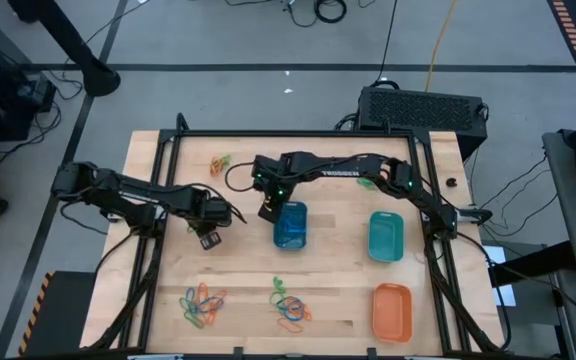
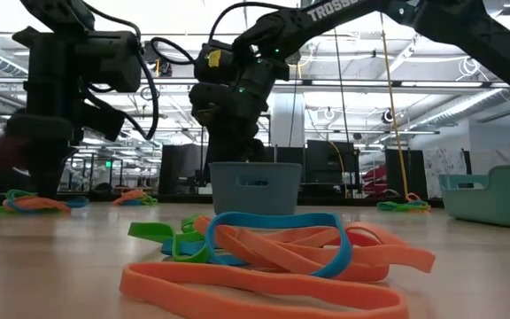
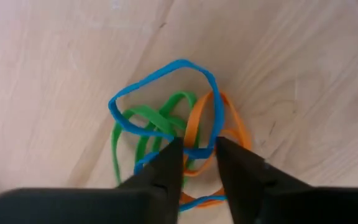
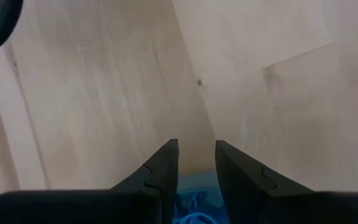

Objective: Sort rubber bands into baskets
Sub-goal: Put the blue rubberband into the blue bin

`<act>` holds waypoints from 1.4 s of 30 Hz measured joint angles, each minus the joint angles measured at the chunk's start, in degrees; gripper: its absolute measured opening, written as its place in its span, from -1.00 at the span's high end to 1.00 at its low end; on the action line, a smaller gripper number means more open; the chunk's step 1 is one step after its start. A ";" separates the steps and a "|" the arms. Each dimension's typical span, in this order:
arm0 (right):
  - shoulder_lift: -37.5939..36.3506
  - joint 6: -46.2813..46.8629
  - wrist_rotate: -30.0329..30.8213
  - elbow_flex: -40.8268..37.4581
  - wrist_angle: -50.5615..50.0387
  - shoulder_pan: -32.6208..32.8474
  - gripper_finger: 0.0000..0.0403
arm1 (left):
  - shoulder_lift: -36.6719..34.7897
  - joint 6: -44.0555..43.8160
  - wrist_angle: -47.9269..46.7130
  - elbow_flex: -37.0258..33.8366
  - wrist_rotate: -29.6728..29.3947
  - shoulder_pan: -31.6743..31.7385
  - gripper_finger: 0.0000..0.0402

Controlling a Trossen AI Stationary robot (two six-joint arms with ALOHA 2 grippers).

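My left gripper (image 3: 199, 155), jaws narrowly parted, straddles tangled rubber bands (image 3: 173, 134) mid-left; right gripper (image 4: 196, 155) narrowly parted, empty, over blue basket's (image 1: 290, 226) far rim.

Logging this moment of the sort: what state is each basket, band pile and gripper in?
blue basket: upright, blue bands inside
teal basket: upright
orange basket: upright
rubber band piles: loose on table, unsorted
left gripper: fingers narrow, straddling a small band tangle
right gripper: fingers narrow, above the blue basket, holding nothing visible
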 joint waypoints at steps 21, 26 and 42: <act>0.00 0.33 -0.29 0.00 0.32 3.72 0.51 | -17.94 -0.33 -0.26 4.48 -0.34 -1.28 0.99; 0.00 0.78 -0.37 0.00 0.46 4.01 0.51 | -18.85 -1.42 -2.13 4.48 -4.94 -1.26 0.99; -1.56 1.83 -0.50 -0.07 -4.41 4.45 0.51 | -11.90 -2.05 2.61 -0.72 -1.68 12.66 0.34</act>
